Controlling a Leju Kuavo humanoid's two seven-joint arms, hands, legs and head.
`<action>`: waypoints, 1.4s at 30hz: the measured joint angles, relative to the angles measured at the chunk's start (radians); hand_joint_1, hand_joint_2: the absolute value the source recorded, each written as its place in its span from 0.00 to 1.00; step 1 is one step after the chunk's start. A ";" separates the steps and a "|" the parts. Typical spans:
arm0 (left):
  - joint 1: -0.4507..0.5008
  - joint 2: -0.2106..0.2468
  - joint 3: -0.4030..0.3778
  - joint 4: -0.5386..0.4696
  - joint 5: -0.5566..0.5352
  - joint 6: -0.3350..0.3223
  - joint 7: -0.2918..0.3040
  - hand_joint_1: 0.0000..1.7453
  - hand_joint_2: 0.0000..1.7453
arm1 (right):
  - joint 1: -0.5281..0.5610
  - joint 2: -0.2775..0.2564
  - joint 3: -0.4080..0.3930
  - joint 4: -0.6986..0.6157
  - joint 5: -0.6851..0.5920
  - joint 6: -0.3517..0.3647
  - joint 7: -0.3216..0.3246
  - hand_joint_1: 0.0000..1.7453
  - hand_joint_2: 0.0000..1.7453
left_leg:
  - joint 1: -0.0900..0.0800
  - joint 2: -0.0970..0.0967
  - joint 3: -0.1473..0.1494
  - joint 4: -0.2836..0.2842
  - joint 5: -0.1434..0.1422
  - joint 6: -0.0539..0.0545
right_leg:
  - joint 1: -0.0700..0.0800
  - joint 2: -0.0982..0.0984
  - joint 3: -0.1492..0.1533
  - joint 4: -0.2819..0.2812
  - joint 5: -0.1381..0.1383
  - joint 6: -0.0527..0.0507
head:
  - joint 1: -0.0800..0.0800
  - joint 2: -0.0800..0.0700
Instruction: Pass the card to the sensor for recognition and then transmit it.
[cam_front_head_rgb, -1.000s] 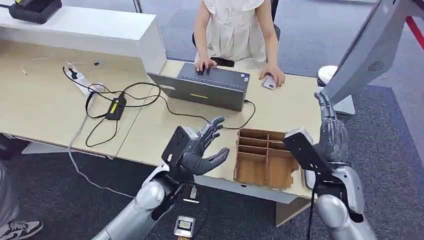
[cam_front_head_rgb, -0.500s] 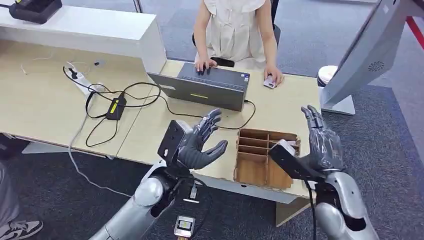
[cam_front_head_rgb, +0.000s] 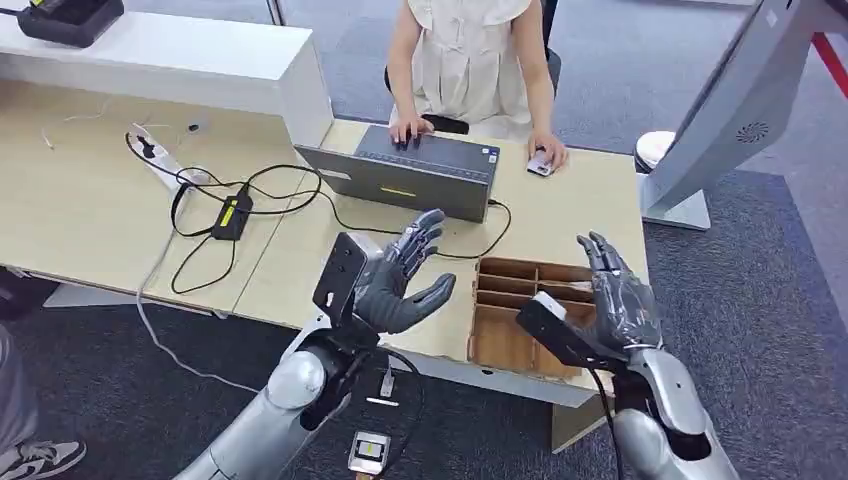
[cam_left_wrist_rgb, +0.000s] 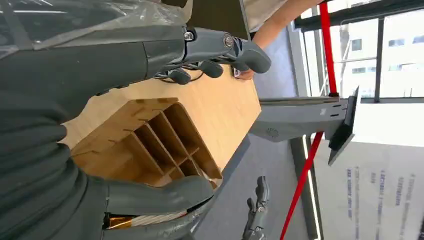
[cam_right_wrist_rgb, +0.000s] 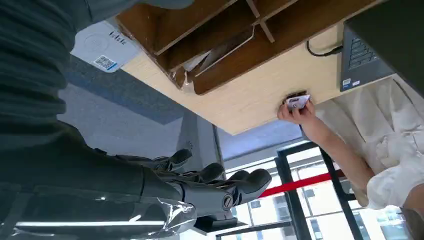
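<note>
Head view: the left hand (cam_front_head_rgb: 400, 285) hung released, fingers spread, at 9 o'clock of the wooden organizer (cam_front_head_rgb: 505, 320) on the counter (cam_front_head_rgb: 300, 250). The right hand (cam_front_head_rgb: 615, 305), likewise empty and spread, stood at the organizer's 3 o'clock.

Left wrist view: the organizer's slots lay between thumb and fingers, untouched.

Right wrist view: a thin grey card (cam_right_wrist_rgb: 225, 49), so judged, leaned tilted in one slot, long axis along the slot. A white pad (cam_right_wrist_rgb: 102, 47), probably the sensor, lay just beside the organizer.

The card is likely light, stiff and slick, and best pinched by its raised edge.
</note>
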 joint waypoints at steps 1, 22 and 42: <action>0.000 -0.001 0.000 0.000 -0.002 -0.002 -0.003 0.00 1.00 | -0.003 0.003 0.002 0.008 -0.003 -0.005 -0.003 0.00 1.00 | 0.000 0.000 0.000 0.000 0.000 0.000 | 0.000 0.000 0.000 0.000 0.000 0.000 | 0.000 0.000; 0.000 -0.006 -0.002 0.000 0.000 0.003 0.010 0.00 1.00 | -0.066 0.032 0.039 0.209 0.002 -0.090 0.004 0.00 1.00 | 0.000 0.000 0.000 0.000 0.000 0.000 | 0.000 0.000 0.000 0.000 0.000 0.000 | 0.000 0.000; -0.001 -0.007 -0.003 0.000 0.008 0.005 0.003 0.00 1.00 | -0.126 0.041 0.054 0.414 -0.072 -0.240 -0.026 0.00 1.00 | 0.000 0.000 0.000 0.000 0.000 0.000 | 0.000 0.000 0.000 0.000 0.000 0.000 | 0.000 0.000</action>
